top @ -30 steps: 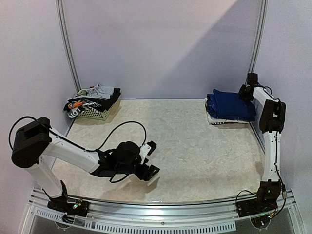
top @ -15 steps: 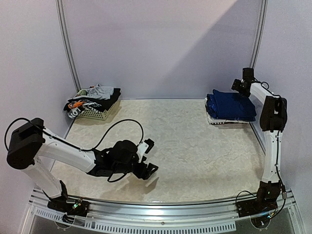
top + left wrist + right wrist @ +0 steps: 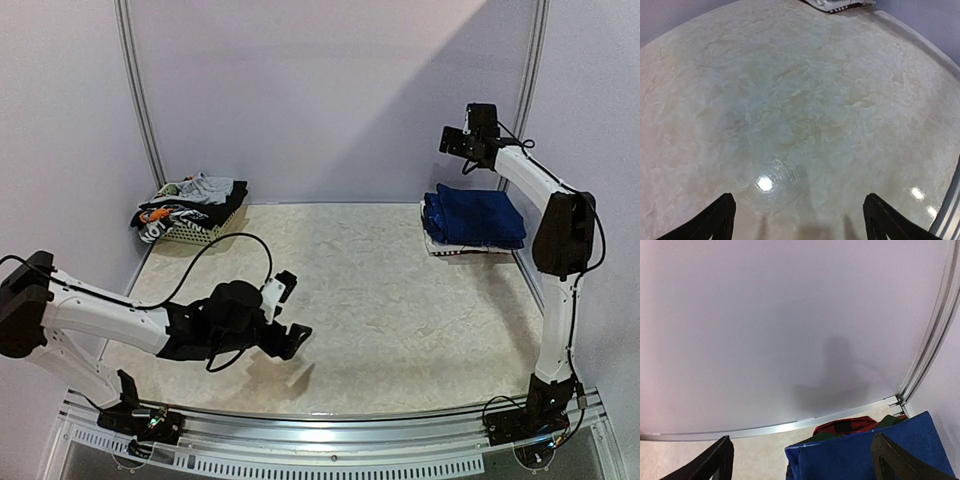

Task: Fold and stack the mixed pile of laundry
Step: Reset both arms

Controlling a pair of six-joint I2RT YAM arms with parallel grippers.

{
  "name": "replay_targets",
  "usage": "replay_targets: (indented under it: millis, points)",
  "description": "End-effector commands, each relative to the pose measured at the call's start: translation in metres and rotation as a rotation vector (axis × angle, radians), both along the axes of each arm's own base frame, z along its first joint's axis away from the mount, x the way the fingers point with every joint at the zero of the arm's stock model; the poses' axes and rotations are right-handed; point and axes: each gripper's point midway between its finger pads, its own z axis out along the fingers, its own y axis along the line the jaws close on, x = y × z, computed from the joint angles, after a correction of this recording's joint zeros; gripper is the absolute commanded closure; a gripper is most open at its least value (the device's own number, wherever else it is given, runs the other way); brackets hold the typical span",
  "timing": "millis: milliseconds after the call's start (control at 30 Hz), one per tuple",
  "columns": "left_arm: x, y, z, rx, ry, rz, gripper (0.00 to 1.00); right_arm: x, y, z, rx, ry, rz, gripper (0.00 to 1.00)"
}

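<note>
Plainly soft, light goods: mixed laundry pile (image 3: 190,205) slumped in a white slatted basket (image 3: 208,236) at the far left corner of the table (image 3: 380,290), with grey, black and orange-white pieces tangled over the rim. Likely limp when lifted and prone to drag a neighbour along; best pinched at a raised ridge on top. Left hand (image 3: 291,308) spread wide and empty, low over the glossy marbled surface. Right hand (image 3: 456,145) likewise agape, holding nothing, high above the folded stack (image 3: 478,215) of smooth blue cloth at far right.
</note>
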Motion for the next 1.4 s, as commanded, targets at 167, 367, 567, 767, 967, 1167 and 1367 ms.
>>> replay_targets:
  millis: [167, 367, 567, 767, 967, 1167, 1367]
  points:
    - [0.017, 0.038, 0.033, 0.079, -0.112, 0.134, 0.01, -0.070, 0.072, 0.047, -0.090, -0.051, 0.114, 0.01]
    - [0.029, 0.060, 0.064, 0.090, -0.184, 0.223, 0.00, -0.130, 0.104, 0.053, -0.062, -0.067, 0.212, 0.01]
    - [0.040, 0.088, 0.089, 0.112, -0.236, 0.314, 0.01, -0.195, 0.116, 0.041, 0.035, -0.039, 0.323, 0.01]
    - [0.050, 0.116, 0.112, 0.114, -0.266, 0.407, 0.00, -0.258, 0.118, 0.022, 0.156, -0.005, 0.447, 0.01]
    - [0.054, 0.143, 0.125, 0.123, -0.291, 0.489, 0.00, -0.309, 0.109, -0.010, 0.190, 0.045, 0.513, 0.01]
    - [0.061, 0.170, 0.135, 0.152, -0.322, 0.597, 0.01, -0.339, 0.100, -0.032, 0.252, 0.009, 0.528, 0.01]
    - [0.061, 0.191, 0.124, 0.195, -0.323, 0.658, 0.01, -0.353, 0.090, -0.079, 0.274, 0.089, 0.479, 0.01]
